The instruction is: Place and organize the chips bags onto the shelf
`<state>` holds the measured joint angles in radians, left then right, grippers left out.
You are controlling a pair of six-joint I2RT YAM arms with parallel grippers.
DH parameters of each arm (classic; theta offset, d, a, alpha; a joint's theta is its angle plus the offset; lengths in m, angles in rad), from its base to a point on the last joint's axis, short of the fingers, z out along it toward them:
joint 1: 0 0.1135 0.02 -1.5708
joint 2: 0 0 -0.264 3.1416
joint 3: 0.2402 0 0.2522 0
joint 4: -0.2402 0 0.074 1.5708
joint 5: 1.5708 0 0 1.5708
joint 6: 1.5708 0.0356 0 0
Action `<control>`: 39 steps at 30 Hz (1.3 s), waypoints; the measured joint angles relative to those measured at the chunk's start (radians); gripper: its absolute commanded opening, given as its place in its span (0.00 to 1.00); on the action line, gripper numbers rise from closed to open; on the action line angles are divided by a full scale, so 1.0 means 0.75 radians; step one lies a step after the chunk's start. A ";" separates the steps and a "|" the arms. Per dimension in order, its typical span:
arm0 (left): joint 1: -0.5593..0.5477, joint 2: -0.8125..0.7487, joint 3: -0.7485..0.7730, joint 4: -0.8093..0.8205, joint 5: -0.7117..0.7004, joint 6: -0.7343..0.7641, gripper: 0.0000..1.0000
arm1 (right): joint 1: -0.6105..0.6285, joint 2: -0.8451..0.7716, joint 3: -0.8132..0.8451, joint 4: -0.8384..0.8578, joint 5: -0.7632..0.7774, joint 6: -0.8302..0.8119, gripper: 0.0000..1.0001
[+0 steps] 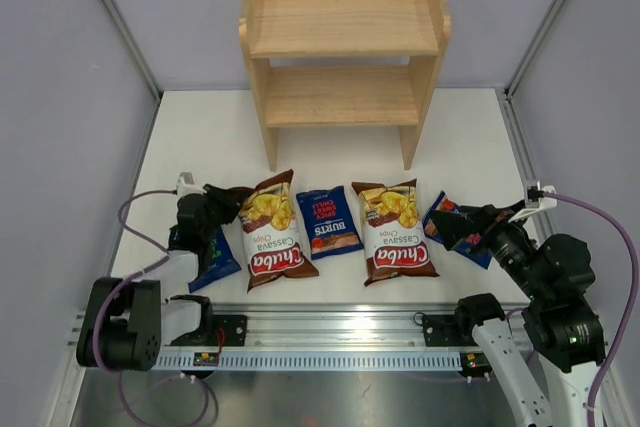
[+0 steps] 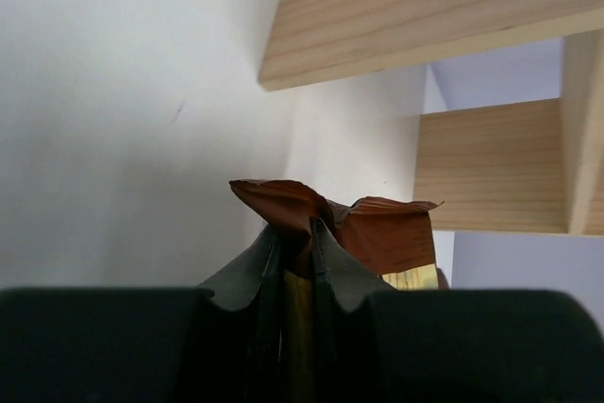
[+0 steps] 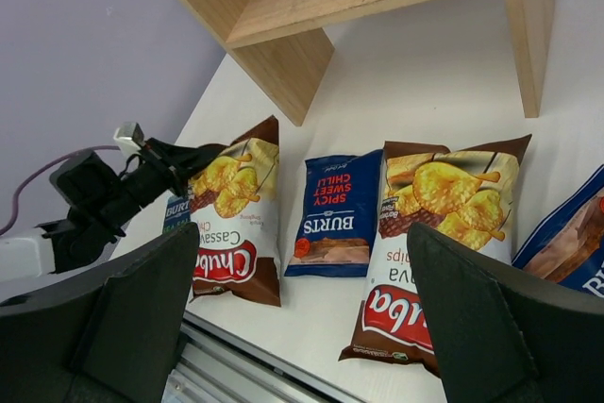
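We see the left gripper [image 2: 294, 233] pinched together on the crumpled top edge of the left brown bag [image 1: 270, 232]. The dark fingers [image 2: 250, 276] press the seam between them. That bag has its top lifted off the white table [image 1: 470, 147], toward the shelf [image 1: 340, 47]. The left arm is folded low, its wrist angled in from the left over the left blue bag [image 1: 215, 262].

The right gripper [image 1: 452, 227] has its jaws wide apart and holds nothing. It points left, high over the right blue bag [image 1: 437, 209], with the arm bent up from its base at the near right.

Between the arms lie the middle blue bag [image 1: 328, 222] and the right brown bag [image 1: 395, 232], side by side. All five bags sit in a row in front of the shelf, which stands at the far edge.
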<state>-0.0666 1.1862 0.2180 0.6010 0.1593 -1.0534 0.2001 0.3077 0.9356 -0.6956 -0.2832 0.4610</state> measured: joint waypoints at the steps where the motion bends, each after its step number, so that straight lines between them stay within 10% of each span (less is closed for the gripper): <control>1: -0.008 -0.084 0.001 -0.041 -0.024 0.002 0.14 | 0.000 0.001 -0.013 0.008 -0.004 0.006 0.99; 17: -0.084 -0.807 0.336 -0.929 -0.189 -0.050 0.00 | 0.000 0.083 -0.216 0.191 -0.119 0.066 0.99; 27: -0.091 -0.761 0.906 -1.142 -0.057 -0.140 0.00 | 0.026 0.445 -0.590 1.038 -0.488 0.444 0.99; 39: -0.348 -0.530 1.337 -0.918 -0.168 -0.376 0.00 | 0.850 1.101 -0.507 2.044 -0.205 0.462 0.99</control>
<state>-0.3275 0.7887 1.2209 -0.0875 0.0330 -1.3354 0.8379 1.1336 0.5552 0.8371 -0.4374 0.8074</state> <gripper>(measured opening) 0.012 0.993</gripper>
